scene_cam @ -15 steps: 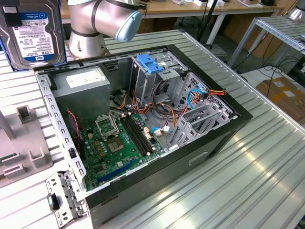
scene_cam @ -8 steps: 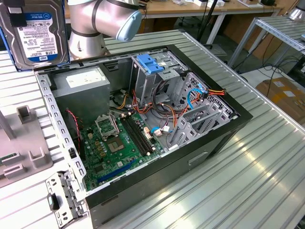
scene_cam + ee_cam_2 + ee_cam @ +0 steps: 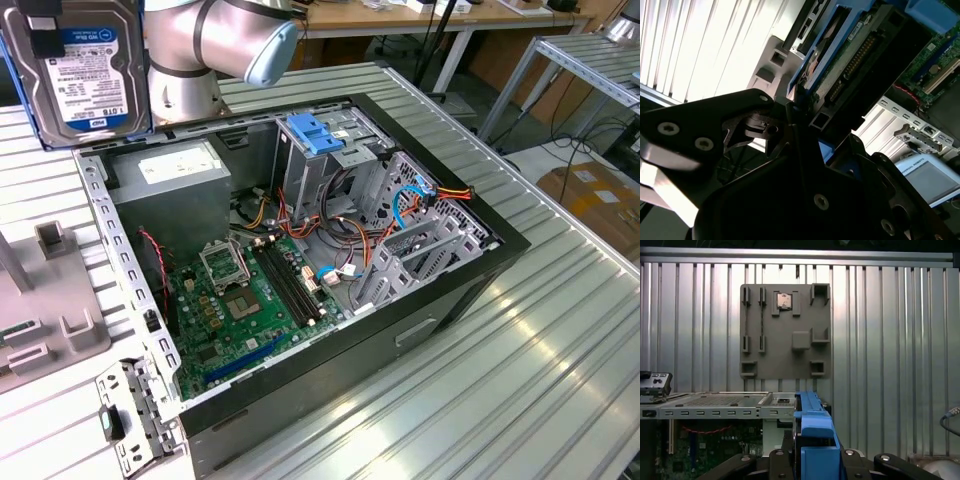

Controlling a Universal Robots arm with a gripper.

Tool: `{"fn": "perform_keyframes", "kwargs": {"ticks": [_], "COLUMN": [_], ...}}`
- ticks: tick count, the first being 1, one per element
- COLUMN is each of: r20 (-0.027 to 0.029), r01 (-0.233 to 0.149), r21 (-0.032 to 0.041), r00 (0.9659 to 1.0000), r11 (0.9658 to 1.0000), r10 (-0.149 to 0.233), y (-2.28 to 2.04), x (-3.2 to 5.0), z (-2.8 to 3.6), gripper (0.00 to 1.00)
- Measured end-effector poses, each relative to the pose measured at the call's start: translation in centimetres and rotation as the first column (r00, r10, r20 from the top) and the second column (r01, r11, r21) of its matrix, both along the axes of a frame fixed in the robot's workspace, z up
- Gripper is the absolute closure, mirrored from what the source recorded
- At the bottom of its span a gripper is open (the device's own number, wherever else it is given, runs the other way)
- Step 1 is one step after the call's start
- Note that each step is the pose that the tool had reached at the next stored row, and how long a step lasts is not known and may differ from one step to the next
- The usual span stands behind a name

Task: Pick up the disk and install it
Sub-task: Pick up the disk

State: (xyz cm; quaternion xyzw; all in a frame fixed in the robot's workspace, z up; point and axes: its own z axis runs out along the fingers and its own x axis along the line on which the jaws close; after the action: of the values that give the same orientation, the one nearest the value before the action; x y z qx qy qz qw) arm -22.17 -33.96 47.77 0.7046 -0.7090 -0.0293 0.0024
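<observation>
In the exterior view the disk (image 3: 85, 70) is wearing a white label with a blue band and black markings, while the motherboard (image 3: 240, 310) is showing green and the ribbed table (image 3: 540, 380) silver.

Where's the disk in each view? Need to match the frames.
Exterior view: the disk hangs at the top of the exterior view's left, label facing the camera.
First wrist view: its blue carrier edge is clamped in the tool, in front of the grey plate.
Second wrist view: edge-on, connector side showing.
Shared landmark: the green motherboard.
</observation>
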Motion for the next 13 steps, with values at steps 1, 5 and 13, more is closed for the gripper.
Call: {"fn": "perform_keyframes", "kwargs": {"ticks": [1,5,13], "r20": [0.0000,0.0000,0.0000], "r01": [0.000,0.000,0.000], "r21": [0.0000,0.0000,0.0000], "r00": [1.0000,1.0000,1.0000], "r11": [1.0000,1.0000,1.0000], "r10": [0.000,0.000,0.000], "y": [-0.06,-0.21,-0.42], "x": [0.09,0.40,0.58], "z": [0.00,0.00,-0.01], "gripper": [0.63,0.63,0.63]}}
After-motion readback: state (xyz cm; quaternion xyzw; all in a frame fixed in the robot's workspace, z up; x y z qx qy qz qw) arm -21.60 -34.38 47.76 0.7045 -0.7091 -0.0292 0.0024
